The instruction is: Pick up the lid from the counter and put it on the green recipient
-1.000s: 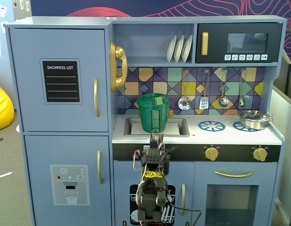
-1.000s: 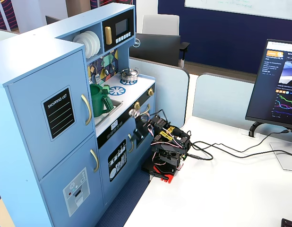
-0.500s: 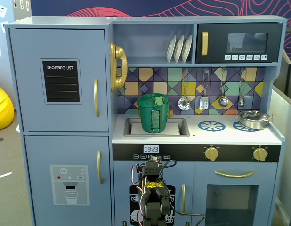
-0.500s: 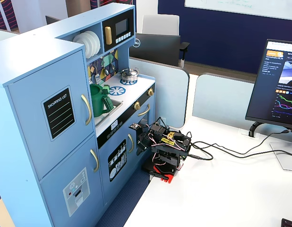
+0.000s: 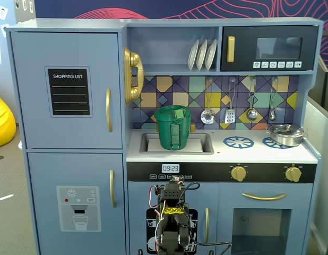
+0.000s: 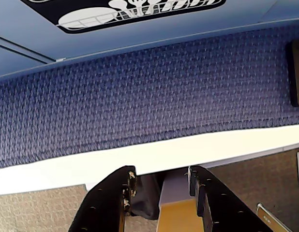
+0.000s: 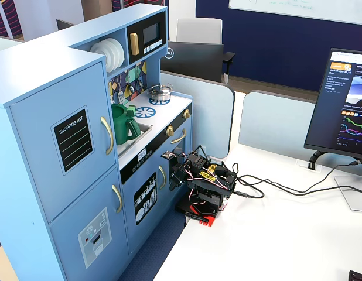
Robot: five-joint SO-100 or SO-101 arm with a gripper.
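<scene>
The green recipient (image 5: 171, 133) stands upright in the sink (image 5: 201, 143), strap handle facing the front. The green lid (image 5: 169, 112) lies across its mouth, its small tab standing up to the right of centre. Both also show in the other fixed view: the recipient (image 7: 122, 126) and the lid (image 7: 123, 109). My arm (image 5: 172, 223) is folded low in front of the kitchen's lower doors, far below the counter. In the wrist view my gripper (image 6: 161, 176) is open and empty, pointing down at the white table edge and blue carpet.
A steel pot (image 5: 285, 134) sits on the right burner, with a blue burner ring (image 5: 238, 142) left of it. Utensils (image 5: 230, 114) hang on the back wall. A monitor (image 7: 345, 105) and cables (image 7: 275, 187) lie on the white table (image 7: 269, 246).
</scene>
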